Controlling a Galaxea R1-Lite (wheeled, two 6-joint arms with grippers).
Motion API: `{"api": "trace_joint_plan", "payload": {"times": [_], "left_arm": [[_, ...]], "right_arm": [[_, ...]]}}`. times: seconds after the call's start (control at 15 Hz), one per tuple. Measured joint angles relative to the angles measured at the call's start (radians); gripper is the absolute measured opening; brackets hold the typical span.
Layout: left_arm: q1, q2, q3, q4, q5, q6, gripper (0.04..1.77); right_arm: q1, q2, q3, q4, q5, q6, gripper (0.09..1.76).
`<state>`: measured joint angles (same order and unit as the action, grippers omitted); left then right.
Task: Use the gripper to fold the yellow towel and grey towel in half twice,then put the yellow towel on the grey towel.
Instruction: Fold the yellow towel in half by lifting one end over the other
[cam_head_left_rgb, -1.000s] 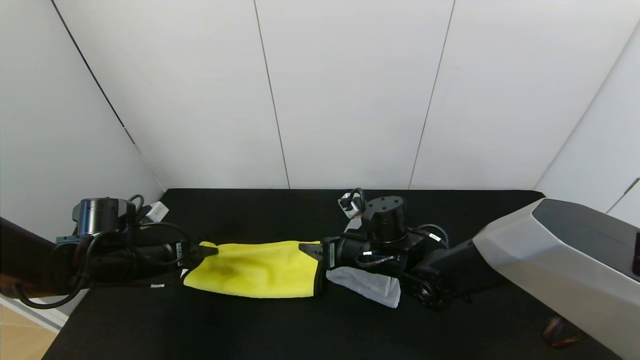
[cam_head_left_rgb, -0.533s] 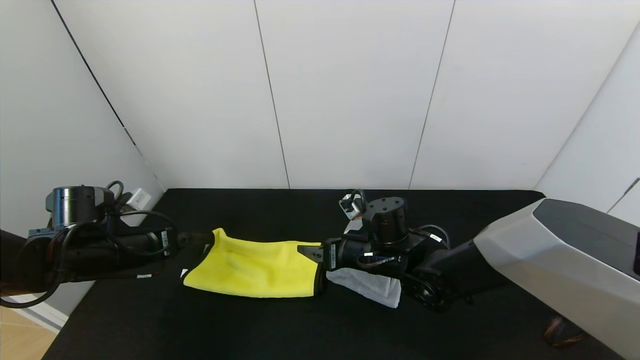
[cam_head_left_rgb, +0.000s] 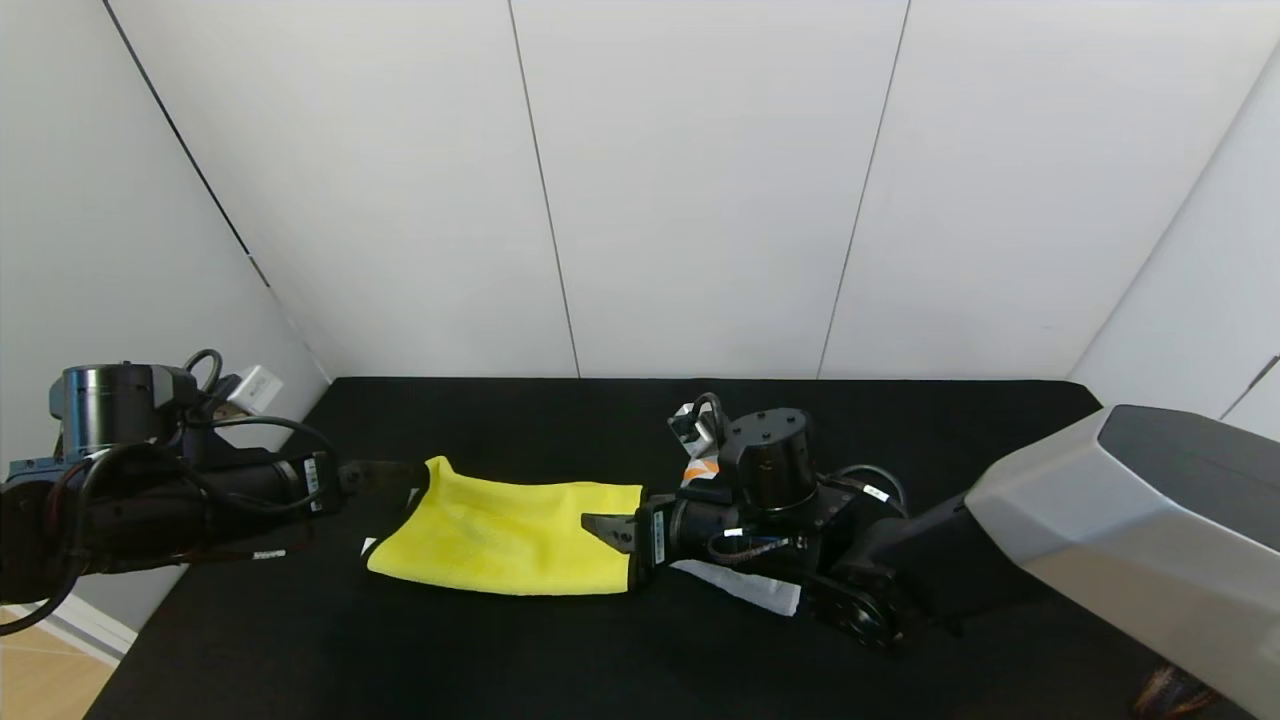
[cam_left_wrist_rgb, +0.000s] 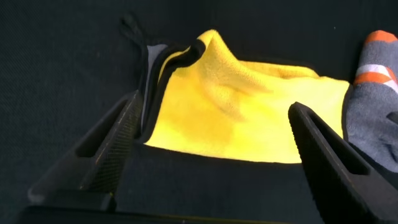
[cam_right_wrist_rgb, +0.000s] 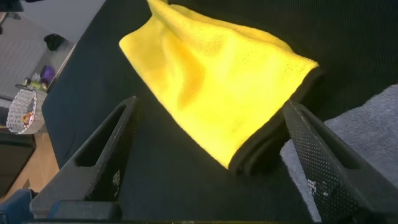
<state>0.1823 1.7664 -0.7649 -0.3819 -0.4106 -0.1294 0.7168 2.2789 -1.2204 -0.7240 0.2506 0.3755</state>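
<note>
1. White wall panels enclose the black table on three sides; all work takes place on this dark mat.

2. Locate the grey towel at centre-right. The right arm covers most of it; you see only a pale corner and an orange-and-white striped end. How it is folded cannot be judged.

3. Locate the yellow towel at table centre, just beside the grey towel on the robot's left. It lies as a folded strip with its long axis running left to right across the table. One far-left corner stands up in a peak; the dark-trimmed edges stack at the right end.

4. Check the right gripper. It sits low over the strip's right end, pointing left along the long axis, jaws spread wide and holding nothing. It is the nearer gripper.

5. Check the left gripper. It hovers just off the raised left corner, pointing right, jaws likewise wide apart and empty.

6. Note the governing relation: the two grippers face each other along the strip's long axis, one at each short end. The next half-fold probably means carrying one short end over to the other, so either end can be taken.
</note>
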Motion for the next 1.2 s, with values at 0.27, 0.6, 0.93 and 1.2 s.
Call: {"api": "trace_joint_plan", "payload": {"times": [0.27,0.6,0.93,1.2], "left_arm": [[0.001,0.088,-0.003,-0.052,-0.094,0.003,1.69],[0.011,0.221,-0.018,-0.147,-0.106,0.008,1.70],[0.034,0.286,-0.015,-0.155,-0.106,0.009,1.71],[0.033,0.279,0.019,-0.154,-0.108,0.009,1.71]], "right_arm": [[0.009,-0.004,0.068,-0.112,0.000,0.004,1.67],[0.006,-0.007,0.100,-0.145,0.000,0.004,1.69],[0.008,-0.008,0.113,-0.155,0.001,0.004,1.70],[0.004,-0.007,0.113,-0.155,0.001,0.005,1.70]]}}
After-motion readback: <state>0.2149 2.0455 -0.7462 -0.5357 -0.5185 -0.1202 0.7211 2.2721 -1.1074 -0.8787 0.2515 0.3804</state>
